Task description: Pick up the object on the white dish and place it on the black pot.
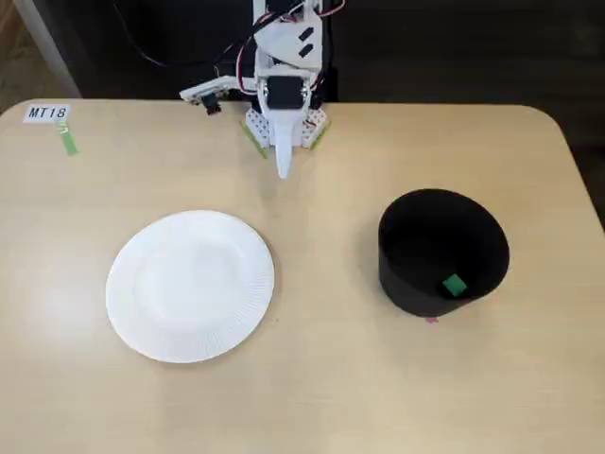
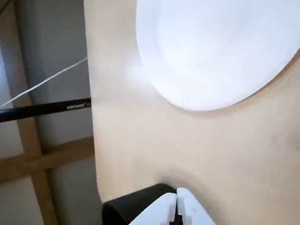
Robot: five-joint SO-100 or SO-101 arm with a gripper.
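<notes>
Sitting on the right side of the table [image 1: 312, 397] in the fixed view, the black pot [image 1: 442, 253] holds a small green object [image 1: 454, 285], which lies on its floor against the near wall. A speck of pink [image 1: 431, 320] shows on the tabletop just at the pot's near edge; what it is cannot be told. To the left, well apart from the pot, the white dish [image 1: 190, 285] lies flat with nothing on it. At the far edge of the table the arm is folded back over its base, and the gripper [image 1: 283, 170] points down toward the near side, between dish and pot but far from both. In the wrist view its two white fingers [image 2: 161, 212] meet tip to tip, closed with nothing between them. A white label [image 1: 47, 113] marked MT18 is stuck in the far left corner, with a strip of green tape [image 1: 68, 140] just below it.
</notes>
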